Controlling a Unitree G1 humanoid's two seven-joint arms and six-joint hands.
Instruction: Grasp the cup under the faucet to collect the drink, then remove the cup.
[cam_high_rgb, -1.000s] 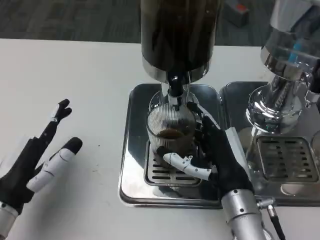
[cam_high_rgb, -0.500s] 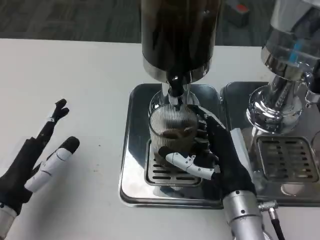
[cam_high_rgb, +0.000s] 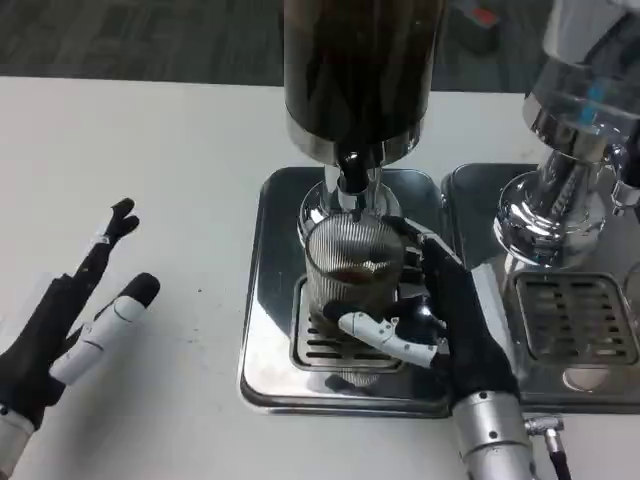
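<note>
under the black faucet (cam_high_rgb: 350, 165), the ribbed clear glass cup (cam_high_rgb: 352, 268) with dark drink sits slightly toward 4 o'clock of a second ago; right hand (cam_high_rgb: 432, 320) clasps it, so removal seems begun. left hand (cam_high_rgb: 70, 325) rests spread at 9 o'clock.

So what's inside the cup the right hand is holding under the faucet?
The ribbed cup holds a shallow pool of dark drink. The right hand wraps its lower part, so the cup's base and how it sits on the drip grate are covered.
</note>
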